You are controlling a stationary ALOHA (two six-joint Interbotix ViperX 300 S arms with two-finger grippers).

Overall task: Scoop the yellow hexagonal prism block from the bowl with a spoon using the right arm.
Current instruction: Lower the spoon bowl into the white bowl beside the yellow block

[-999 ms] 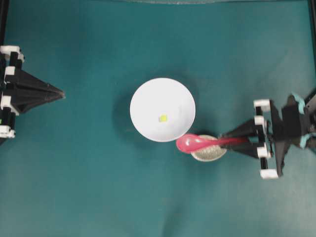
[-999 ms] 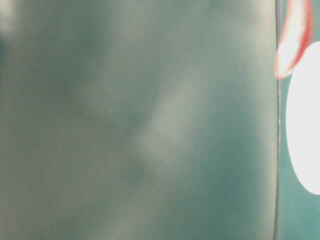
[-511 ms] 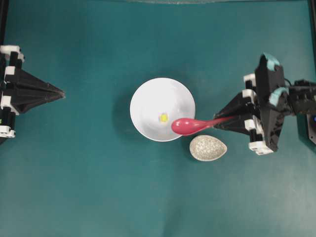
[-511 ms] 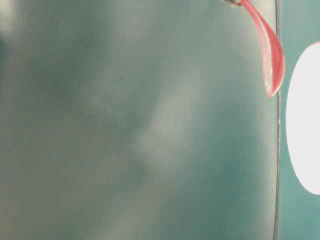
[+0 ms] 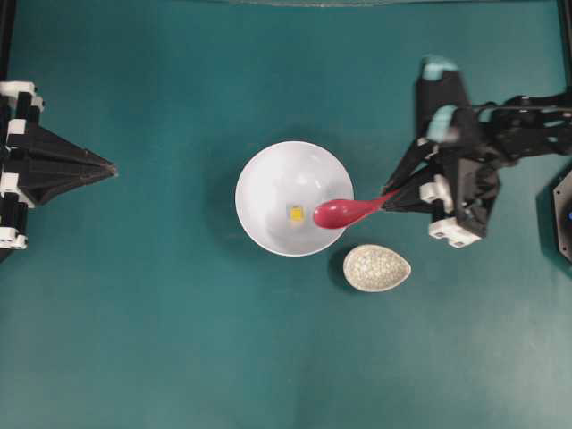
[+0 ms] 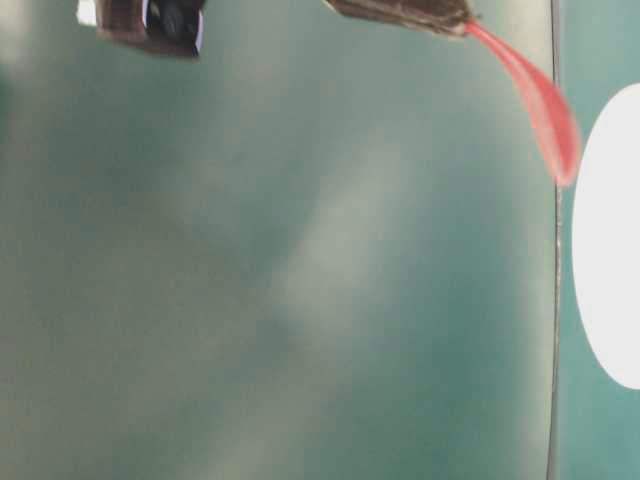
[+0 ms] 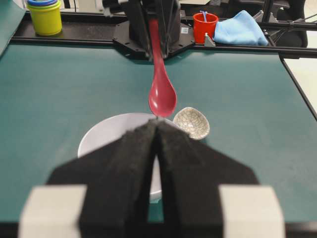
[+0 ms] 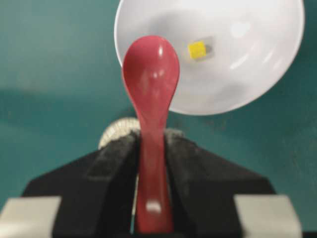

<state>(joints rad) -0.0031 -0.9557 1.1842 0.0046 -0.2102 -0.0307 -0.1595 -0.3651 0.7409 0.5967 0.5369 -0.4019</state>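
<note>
The white bowl (image 5: 277, 183) stands mid-table with the tiny yellow block (image 5: 296, 214) inside it, also in the right wrist view (image 8: 197, 49). My right gripper (image 5: 391, 200) is shut on the handle of the pink-red spoon (image 5: 344, 212). The spoon's head hangs over the bowl's right rim, just right of the block and above it. In the right wrist view the spoon (image 8: 151, 79) runs out from between the jaws (image 8: 150, 144) toward the bowl (image 8: 247, 64). My left gripper (image 5: 111, 168) is shut and empty at the far left, pointing at the bowl (image 7: 106, 136).
A small speckled oval dish (image 5: 377, 267) lies just below and right of the bowl, under the spoon handle's side. Beyond the table in the left wrist view are a red cup (image 7: 205, 27), a blue cloth (image 7: 239, 29) and stacked cups (image 7: 45, 16).
My right arm swung up and left with the spoon, carrying its head from over the speckled dish to over the bowl's right rim near the block. The left arm stayed still.
</note>
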